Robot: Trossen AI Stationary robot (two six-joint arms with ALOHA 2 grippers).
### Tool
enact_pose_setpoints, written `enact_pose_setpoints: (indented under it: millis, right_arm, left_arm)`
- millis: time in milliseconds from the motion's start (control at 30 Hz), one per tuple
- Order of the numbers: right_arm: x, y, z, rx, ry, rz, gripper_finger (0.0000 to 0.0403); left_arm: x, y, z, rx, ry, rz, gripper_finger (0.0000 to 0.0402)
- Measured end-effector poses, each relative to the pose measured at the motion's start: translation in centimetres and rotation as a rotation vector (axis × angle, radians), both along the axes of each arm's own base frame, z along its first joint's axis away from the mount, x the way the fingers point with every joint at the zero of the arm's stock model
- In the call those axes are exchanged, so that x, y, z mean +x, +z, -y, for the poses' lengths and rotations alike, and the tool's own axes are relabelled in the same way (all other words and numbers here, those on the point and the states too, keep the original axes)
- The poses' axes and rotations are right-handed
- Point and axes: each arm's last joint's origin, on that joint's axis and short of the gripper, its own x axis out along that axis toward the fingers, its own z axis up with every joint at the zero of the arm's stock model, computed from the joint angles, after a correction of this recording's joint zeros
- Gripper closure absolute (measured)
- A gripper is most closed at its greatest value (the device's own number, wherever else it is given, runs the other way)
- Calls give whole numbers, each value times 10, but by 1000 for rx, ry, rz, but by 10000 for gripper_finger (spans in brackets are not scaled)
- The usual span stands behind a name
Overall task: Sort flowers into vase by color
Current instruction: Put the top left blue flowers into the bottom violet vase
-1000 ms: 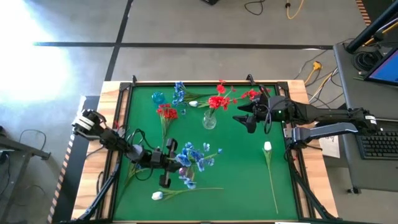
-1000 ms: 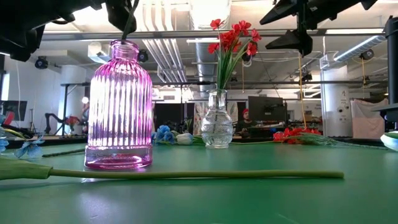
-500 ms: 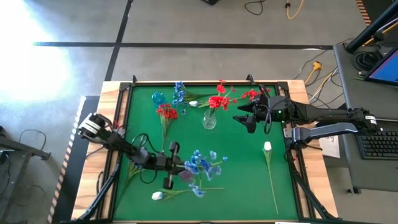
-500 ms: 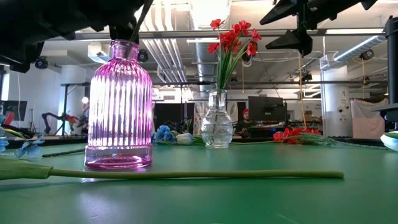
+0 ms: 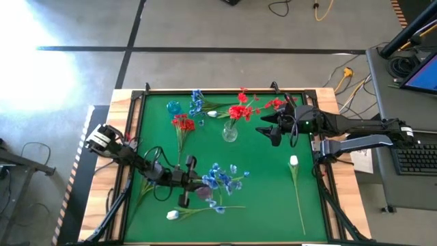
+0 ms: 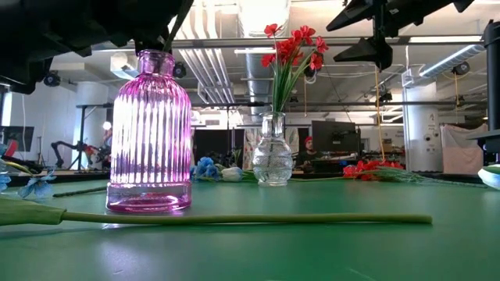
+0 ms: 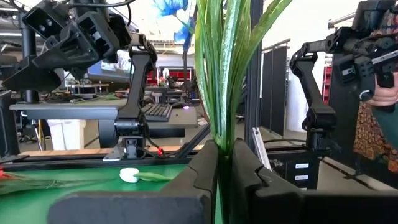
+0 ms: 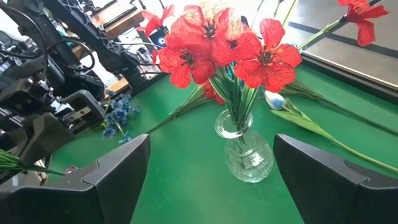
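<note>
Lower centre of the high view: left gripper has its fingers clenched on the blue flowers, blooms just above the pink vase. Right gripper waits at upper right of centre with fingers spread, empty, beside the clear vase holding red flowers. White tulips lie loose on the green counter.

Low view: pink vase stands left; a stem enters its narrow neck. A long stem lies across the front.

Left wrist view: green stems pinched between fingers.

Risk: sideways drag on the stems could tip the vase; letting go early drops the spray onto the white tulip beside it.
</note>
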Motion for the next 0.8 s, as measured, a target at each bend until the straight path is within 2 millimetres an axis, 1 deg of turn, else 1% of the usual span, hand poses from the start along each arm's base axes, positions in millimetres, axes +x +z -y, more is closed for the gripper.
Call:
enact_pose_setpoints:
  millis: [133, 500, 600, 800]
  right_arm:
    - [0, 0, 0, 0, 0, 0, 71]
    - [0, 0, 0, 9, -3, 3, 71]
    - [0, 0, 0, 10, -4, 3, 71]
    - [0, 0, 0, 15, -6, 4, 71]
  left_arm:
    - [-2, -2, -1, -4, -1, -10, 384]
    - [-5, -6, -4, -17, 21, -32, 328]
    - [-6, -7, -4, -26, 18, -36, 323]
    - [-6, -7, -4, -26, 16, -36, 324]
